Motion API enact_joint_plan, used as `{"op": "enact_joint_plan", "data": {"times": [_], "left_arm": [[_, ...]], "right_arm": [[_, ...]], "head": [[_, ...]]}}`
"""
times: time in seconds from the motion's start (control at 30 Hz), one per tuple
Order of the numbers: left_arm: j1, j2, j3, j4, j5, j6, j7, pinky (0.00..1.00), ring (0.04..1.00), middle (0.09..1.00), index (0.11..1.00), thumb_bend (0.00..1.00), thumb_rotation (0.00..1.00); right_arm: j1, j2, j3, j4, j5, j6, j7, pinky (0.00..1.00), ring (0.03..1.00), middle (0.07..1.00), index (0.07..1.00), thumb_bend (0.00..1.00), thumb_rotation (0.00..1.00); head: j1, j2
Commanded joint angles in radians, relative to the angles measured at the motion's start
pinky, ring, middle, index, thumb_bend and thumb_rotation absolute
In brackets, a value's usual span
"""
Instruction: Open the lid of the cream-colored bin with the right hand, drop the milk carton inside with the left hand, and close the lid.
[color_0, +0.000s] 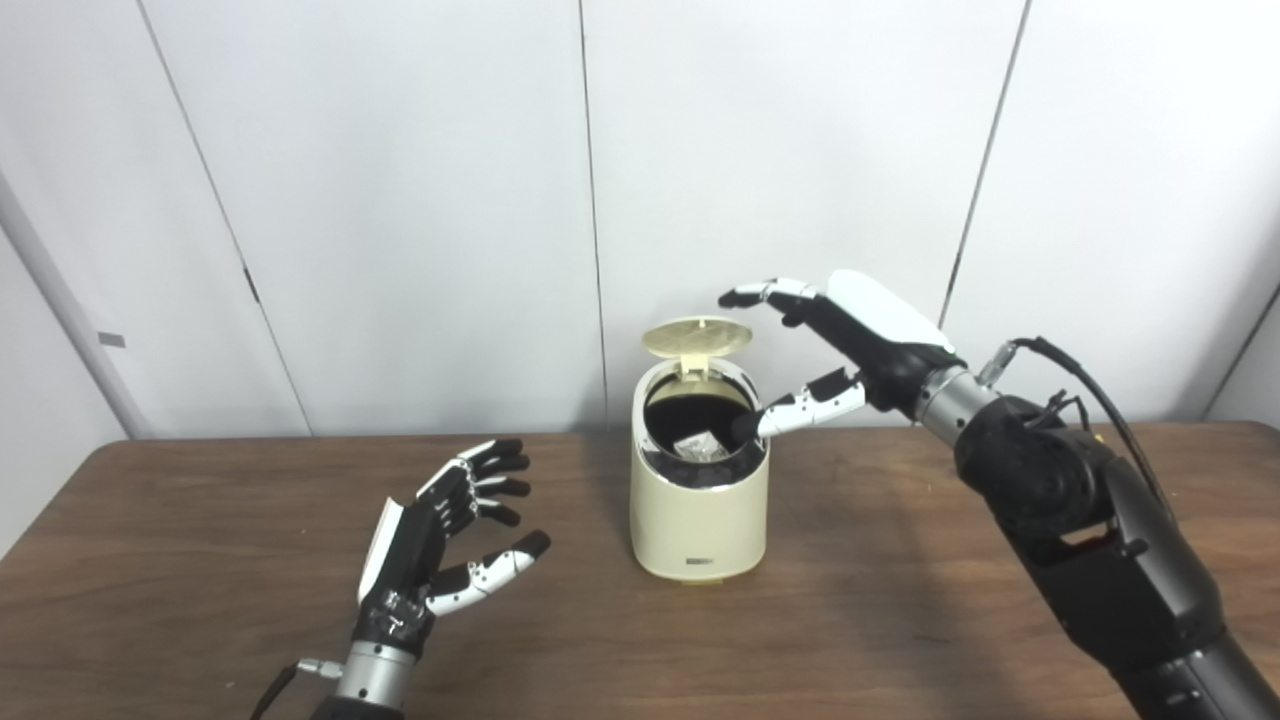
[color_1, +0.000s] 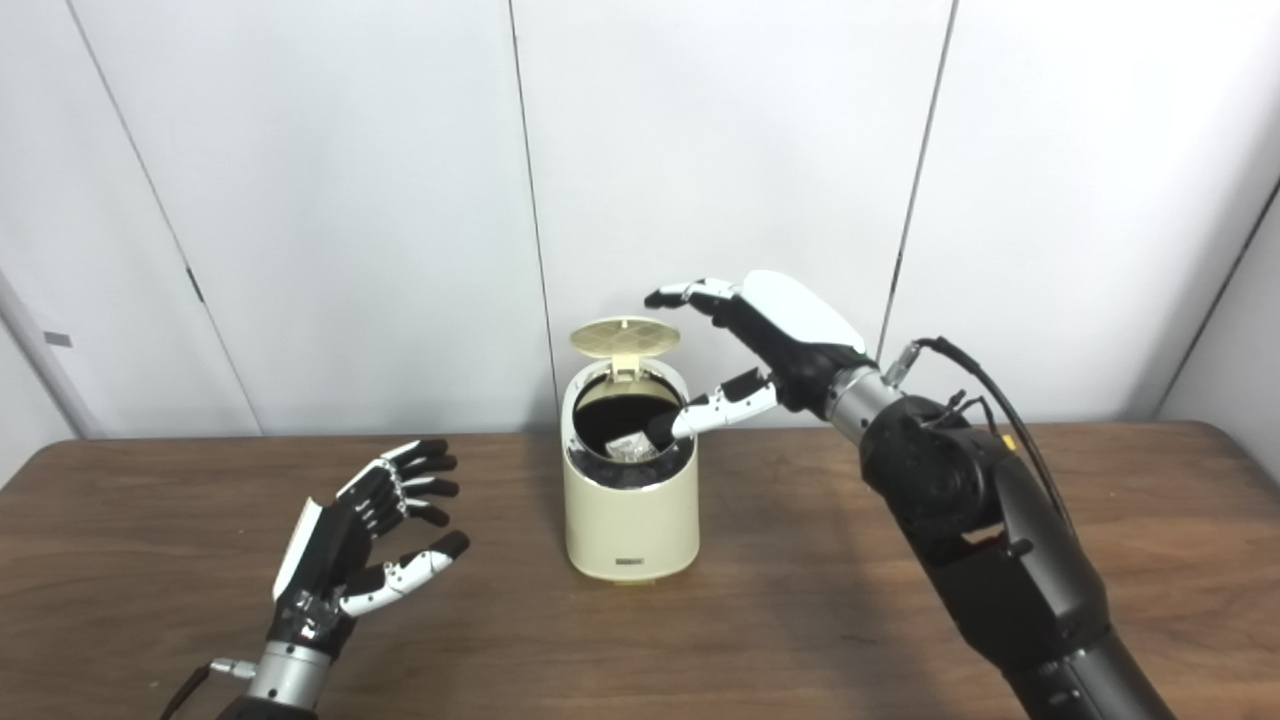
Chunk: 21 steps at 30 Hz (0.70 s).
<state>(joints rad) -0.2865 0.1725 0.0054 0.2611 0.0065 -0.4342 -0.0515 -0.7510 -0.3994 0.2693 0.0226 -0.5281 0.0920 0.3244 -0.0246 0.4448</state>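
The cream-colored bin (color_0: 698, 510) stands on the brown table near the middle, its round lid (color_0: 697, 337) tipped up at the back. Inside the dark opening lies a pale crumpled object (color_0: 700, 445), apparently the milk carton. My right hand (color_0: 850, 345) hovers open just right of the bin's top, fingers stretched toward the raised lid and thumb over the rim; I cannot tell if it touches. My left hand (color_0: 440, 540) is open and empty, low over the table to the left of the bin.
The wooden table (color_0: 900, 620) runs the full width of the view, with its back edge against white wall panels (color_0: 400, 200). A black cable loops off my right forearm (color_0: 1080, 500).
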Motion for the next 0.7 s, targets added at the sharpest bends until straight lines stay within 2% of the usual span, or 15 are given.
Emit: {"op": "enact_joint_plan", "data": {"times": [0.0, 0.3, 0.67], "left_arm": [[-0.029, 0.003, 0.01, -0.01, 0.006, -0.035, 0.008, 0.57, 0.688, 0.764, 0.809, 0.64, 0.14], [-0.042, 0.0, 0.014, 0.0, -0.004, -0.035, 0.002, 0.57, 0.683, 0.762, 0.804, 0.62, 0.1], [-0.048, -0.009, 0.019, 0.003, -0.002, -0.035, 0.008, 0.57, 0.677, 0.754, 0.798, 0.65, 0.17]], "right_arm": [[-0.07, -0.028, -0.003, -0.025, -0.013, -0.043, 0.005, 0.79, 0.936, 0.857, 0.824, 0.75, 0.49], [-0.071, -0.035, 0.004, -0.059, -0.013, -0.086, 0.043, 0.82, 0.945, 0.861, 0.831, 0.77, 0.52], [-0.057, -0.029, -0.005, -0.119, 0.008, -0.091, 0.082, 0.84, 0.962, 0.866, 0.84, 0.77, 0.5]], "head": [[-0.002, 0.001], [0.003, 0.007], [0.006, 0.014]]}}
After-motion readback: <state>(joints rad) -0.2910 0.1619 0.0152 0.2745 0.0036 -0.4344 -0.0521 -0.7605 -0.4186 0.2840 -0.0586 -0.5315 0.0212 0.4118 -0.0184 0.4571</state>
